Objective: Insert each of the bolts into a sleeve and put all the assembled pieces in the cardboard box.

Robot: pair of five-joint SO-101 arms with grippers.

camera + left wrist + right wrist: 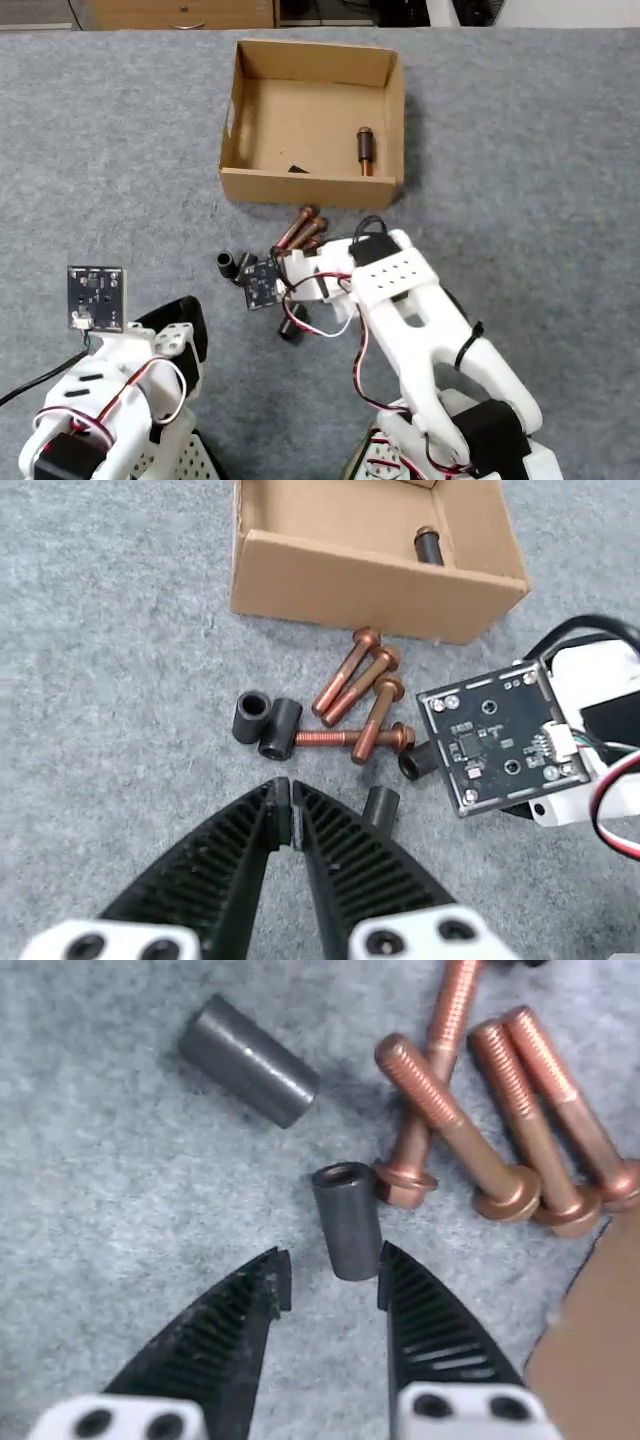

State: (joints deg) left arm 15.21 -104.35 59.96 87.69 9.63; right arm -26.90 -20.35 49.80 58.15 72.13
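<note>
Sleeve pick-up in hand: straddles dark sleeve [348, 1218] on grey desk [100, 1210] with right jaws spread, just beside four copper bolts [440, 1110]. Holds left jaws pressed together, empty, back from pile. One assembled piece [365, 150] in cardboard box [310, 187]. Next, likely: close on sleeve, lift, align bore with bolt.

Both arms read as white printed shells from here. Left arm [110, 352]: red, white and black wires [125, 398] looping over it, black servo block beside the shell. Right arm [440, 345]: grid of small holes on the upper plate, black cable tie [468, 340] round one link, same wire colours. I see a square black board on each wrist. The right arm's camera board [497, 742] has four silver corner screws and a white connector. Left gripper [284, 812] and right gripper [333, 1268]: black ribbed fingers on white bases with dark screw holes.
</note>
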